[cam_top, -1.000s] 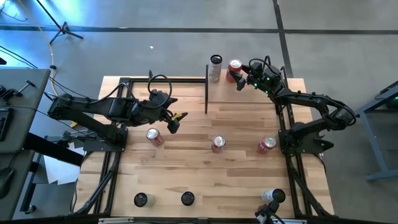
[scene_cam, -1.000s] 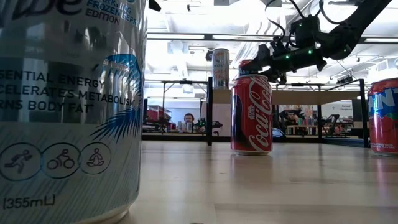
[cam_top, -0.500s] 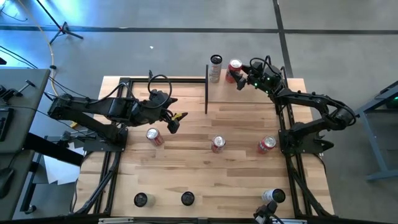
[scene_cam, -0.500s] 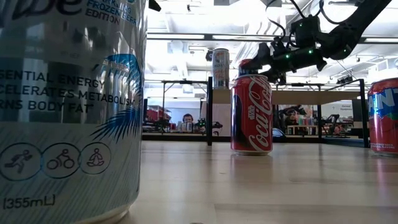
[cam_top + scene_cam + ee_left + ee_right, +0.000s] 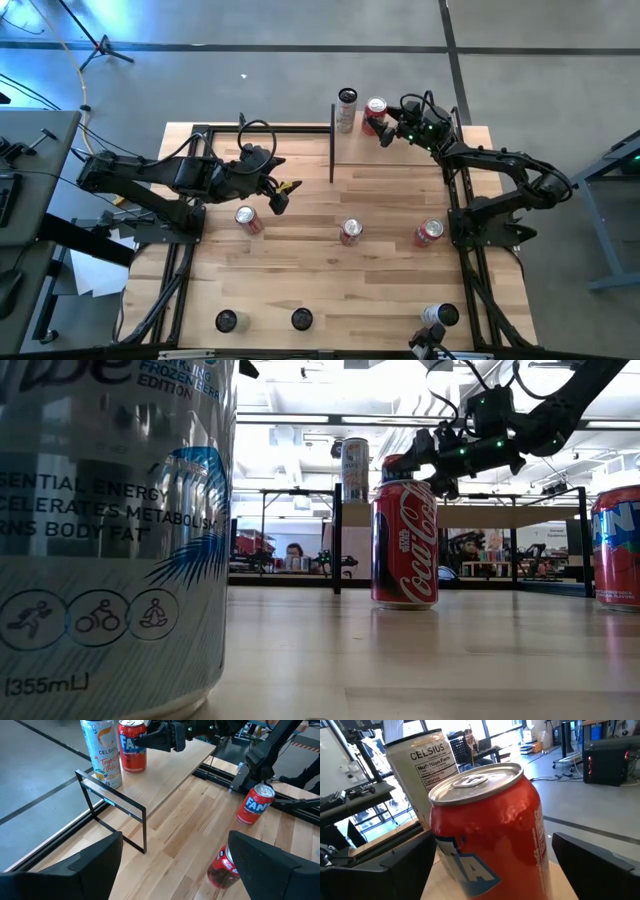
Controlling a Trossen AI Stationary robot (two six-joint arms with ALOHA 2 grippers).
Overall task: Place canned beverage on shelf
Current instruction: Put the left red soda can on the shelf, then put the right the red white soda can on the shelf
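Red can | upright on shelf, top centre | we note right gripper just spread, can released | left gripper spread, idle.

You have a plank tabletop standing on a grey floor crossed by dark seams. A tripod and a yellow cable sit at the far left, near a grey side table. White papers lie on the floor beside the tabletop. In the low view, a person sits among desks in the room behind.
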